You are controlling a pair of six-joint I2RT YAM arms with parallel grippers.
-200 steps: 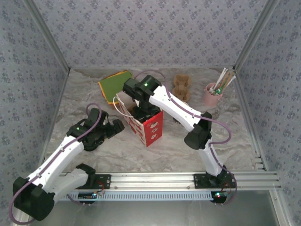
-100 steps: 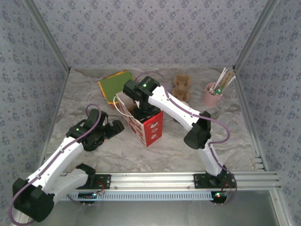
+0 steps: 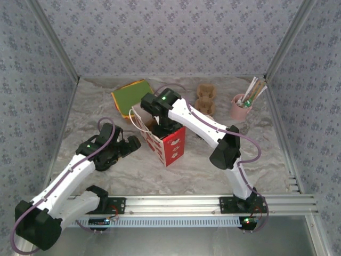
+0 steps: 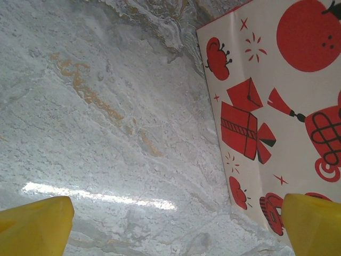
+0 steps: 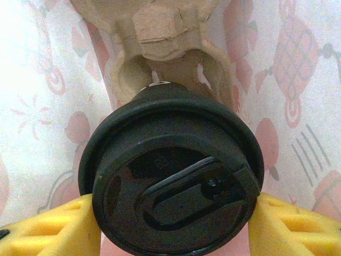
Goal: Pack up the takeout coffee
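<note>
Judging from the near side, the left gripper [image 4: 173, 229] lay just beside the red-and-white paper bag [image 4: 277, 106] with its yellow fingers [image 4: 37, 224] spread wide and holding nothing, so the bag stood unbraced. Thin paper like that could probably skew or tip if the load caught a wall. Within the bag's mouth the right gripper [image 5: 173, 226] held the takeout coffee [image 5: 173, 176], its pads pressed to either side of the cup near the lid, above a moulded pulp carrier [image 5: 170, 64] lower down. The likelier failure, as I judged it, was the cup missing the carrier's socket, landing on a ridge and leaning or spilling once let go. A squeeze so close to the lid might also loosen it. The fingers were matte, wedge-shaped foam-like blocks. The table cover [image 4: 106, 133] was a crinkled, marbled grey-white sheet. The bag was smooth and flat-sided, printed with red gifts and ornaments. The lid was glossy black plastic, round, with a raised rim and sip tab. The carrier was rough tan fibre with rounded hollows. Farther back sat spare pulp carriers [image 3: 205, 98], a flat green pad [image 3: 130, 96] and a pink cup of sticks [image 3: 241, 108].
</note>
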